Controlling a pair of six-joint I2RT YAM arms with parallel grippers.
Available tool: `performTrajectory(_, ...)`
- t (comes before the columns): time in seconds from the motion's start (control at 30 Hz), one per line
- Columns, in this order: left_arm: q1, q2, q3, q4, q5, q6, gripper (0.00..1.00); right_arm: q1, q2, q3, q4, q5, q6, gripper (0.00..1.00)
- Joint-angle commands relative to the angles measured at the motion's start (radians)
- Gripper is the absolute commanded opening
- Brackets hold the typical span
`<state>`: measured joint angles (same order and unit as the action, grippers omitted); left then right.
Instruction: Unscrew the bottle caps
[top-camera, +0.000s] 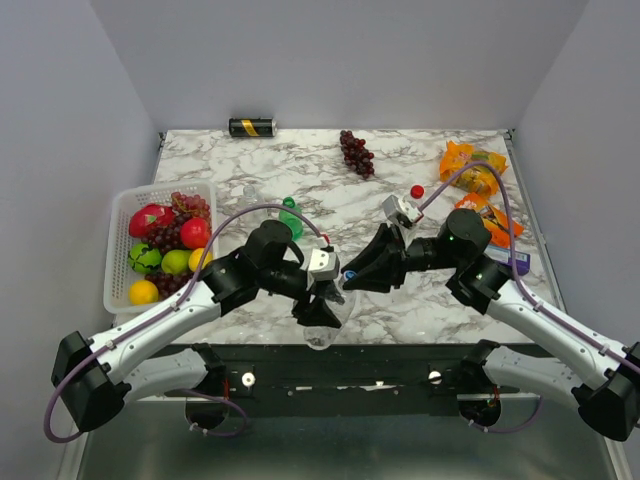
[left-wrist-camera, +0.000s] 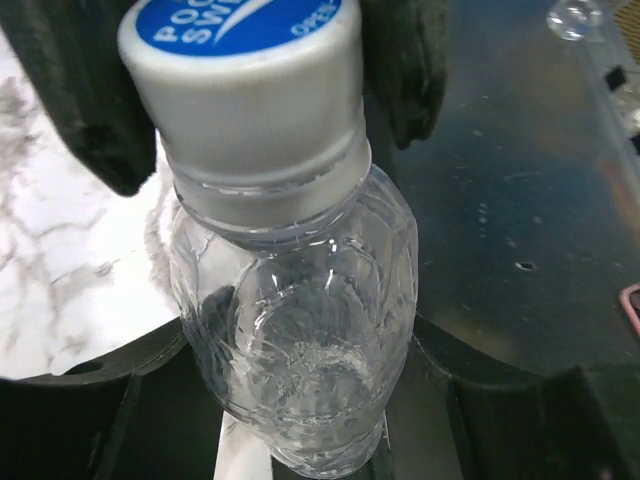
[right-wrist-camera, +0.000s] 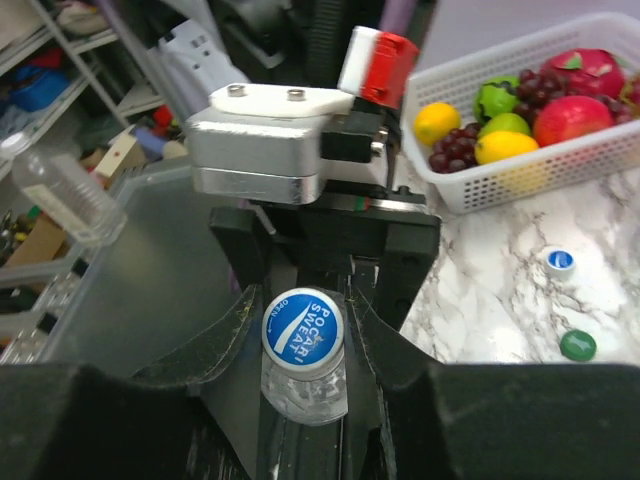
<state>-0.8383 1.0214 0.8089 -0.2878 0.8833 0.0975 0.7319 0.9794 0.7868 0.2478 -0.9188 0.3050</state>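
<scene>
Cap (left-wrist-camera: 240, 70), blue-topped, sits nipped between the right claw's (top-camera: 349, 276) narrowed jaws. Left claw (top-camera: 322, 303) clamps the clear, empty bottle (left-wrist-camera: 300, 340) at the table's (top-camera: 420, 305) near edge, its length aimed cap-first at the right claw. Basket (top-camera: 113, 250) holds fruit (top-camera: 165, 245).

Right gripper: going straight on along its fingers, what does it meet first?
The cap of the bottle held by the left gripper. It sits between the fingers of the right gripper. Behind it comes the bottle's neck; whether the fingers touch the cap yet is unclear.
</scene>
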Motion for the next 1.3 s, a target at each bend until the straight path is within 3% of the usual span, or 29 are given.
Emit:
performTrajectory(0.0,-0.018,0.028,0.038,0.075,0.209,0.022,0.37,0.020,0.022,-0.028,-0.012,-0.178,-0.052,0.20)
performTrajectory(0.17,-0.019,0.029,0.035,0.078,0.178,0.019,0.36,0.020,0.033,-0.021,-0.013,-0.172,-0.064,0.27)
performTrajectory(0.33,-0.018,0.020,0.030,0.076,0.091,0.018,0.35,0.020,0.006,-0.026,-0.012,-0.051,-0.053,0.45)
performTrajectory(0.5,-0.018,-0.001,0.015,0.082,-0.160,0.015,0.33,0.020,-0.082,-0.050,-0.019,0.170,-0.037,0.74)
performTrajectory(0.6,-0.021,-0.010,0.009,0.087,-0.329,0.007,0.33,0.020,-0.134,-0.047,-0.066,0.333,-0.032,0.81)
performTrajectory(0.83,-0.024,-0.003,0.009,0.073,-0.670,-0.030,0.33,0.021,-0.167,-0.037,-0.142,0.636,0.031,0.83)
performTrajectory(1.27,-0.024,0.042,0.013,0.061,-0.771,-0.056,0.33,0.047,-0.059,-0.057,-0.030,0.635,0.151,0.66)
